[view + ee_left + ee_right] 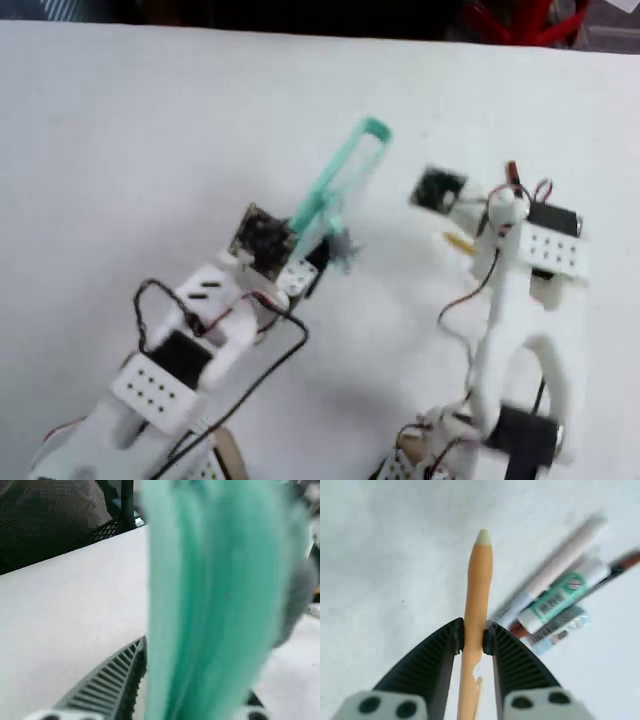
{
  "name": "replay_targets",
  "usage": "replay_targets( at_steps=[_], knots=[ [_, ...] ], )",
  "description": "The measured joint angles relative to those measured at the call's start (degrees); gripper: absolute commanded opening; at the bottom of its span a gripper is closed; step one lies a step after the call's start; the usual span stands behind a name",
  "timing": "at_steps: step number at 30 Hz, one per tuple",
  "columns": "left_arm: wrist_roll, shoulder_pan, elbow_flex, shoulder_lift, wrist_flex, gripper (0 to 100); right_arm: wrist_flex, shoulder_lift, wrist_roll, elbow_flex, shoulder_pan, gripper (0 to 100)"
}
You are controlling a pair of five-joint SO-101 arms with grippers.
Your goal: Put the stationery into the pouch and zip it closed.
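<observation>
Pointing leftward, an orange pen is clamped by the right gripper; the teal pouch, pinched in the left gripper, is raised left of centre.

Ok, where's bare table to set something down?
Widest bare table lies left of the pouch in the high view. Another patch sits between left arm and right arm. Crowded: under and just beyond right gripper holding the orange pen, beside loose pens.
</observation>
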Motion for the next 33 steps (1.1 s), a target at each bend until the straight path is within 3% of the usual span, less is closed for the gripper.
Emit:
replay_targets(
  at_steps=[7,14,17,24,33],
  knots=[
    [0.0,0.3,0.2,-0.1,0.1,15,2.5,-16.4,-24.5,-17.7,-9.8,1.7],
    [0.0,0.1,1.6,-4.0,3.1,15,3.5,-8.8,-58.9,-49.8,-12.1,1.7],
    [-0.2,0.1,3.8,-9.5,4.0,15,6.8,-4.4,-68.7,-60.8,-16.1,1.7],
    [-0.2,0.1,8.7,-21.3,4.1,15,8.3,3.7,-77.7,-66.8,-28.0,1.7],
    [-0.2,0.1,8.9,-22.3,4.1,15,9.8,7.8,-78.4,-64.6,-30.4,1.7]
  ],
)
